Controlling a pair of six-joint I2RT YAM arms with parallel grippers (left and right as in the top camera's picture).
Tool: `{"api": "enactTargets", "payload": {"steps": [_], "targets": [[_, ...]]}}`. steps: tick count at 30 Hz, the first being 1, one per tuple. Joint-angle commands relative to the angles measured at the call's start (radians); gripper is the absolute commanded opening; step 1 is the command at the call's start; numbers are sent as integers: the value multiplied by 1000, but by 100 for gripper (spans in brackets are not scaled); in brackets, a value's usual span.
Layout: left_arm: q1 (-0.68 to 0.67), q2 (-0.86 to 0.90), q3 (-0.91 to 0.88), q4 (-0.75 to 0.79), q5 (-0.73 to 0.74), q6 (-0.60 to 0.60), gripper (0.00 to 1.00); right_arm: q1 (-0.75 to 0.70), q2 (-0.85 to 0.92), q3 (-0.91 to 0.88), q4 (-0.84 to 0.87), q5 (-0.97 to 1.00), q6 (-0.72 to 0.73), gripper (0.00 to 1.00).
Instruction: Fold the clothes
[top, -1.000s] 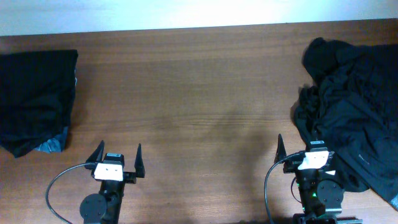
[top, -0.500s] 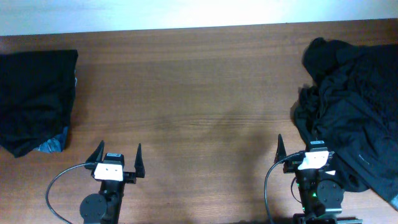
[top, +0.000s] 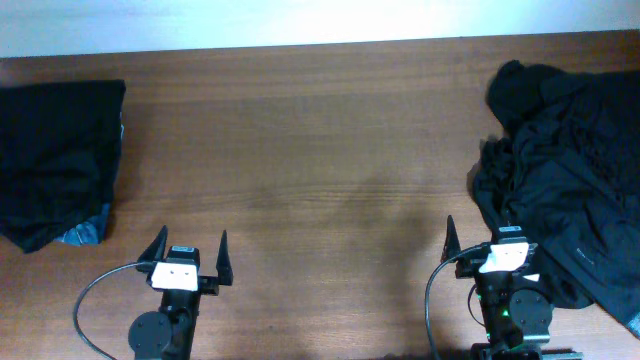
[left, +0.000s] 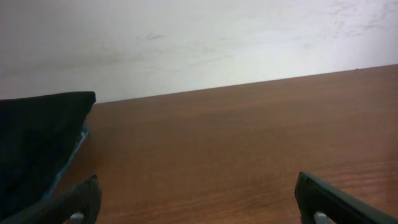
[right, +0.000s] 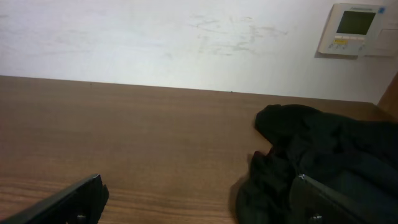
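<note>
No movement in the last second. Left gripper (top: 191, 242) and right gripper (top: 483, 240) sit at the table's (top: 320, 150) near edge, claws released and empty. Folded stack (top: 55, 160) lies left. Crumpled heap (top: 565, 170) lies right, beside the right gripper. Next pickup probably not begun.

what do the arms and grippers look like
The left arm and right arm are black. The left gripper and right gripper each have two dark tapered fingers and a white block on top. A thin black cable loops beside each arm. A small green light glows on the right arm.
</note>
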Motion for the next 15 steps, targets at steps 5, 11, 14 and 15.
{"api": "enactTargets", "payload": {"steps": [5, 11, 14, 15], "targets": [[-4, -7, -5, -3, 5, -3, 99, 6, -6, 7, -9, -16, 108, 99], [-4, -5, 29, -9, 38, -129, 99, 6, 23, 136, -116, 37, 119, 99], [-4, 17, 94, -50, 38, -129, 99, 6, 91, 237, -203, 37, 119, 99], [-4, 34, 121, -73, 39, -129, 99, 6, 111, 264, -226, 37, 119, 99]]}}
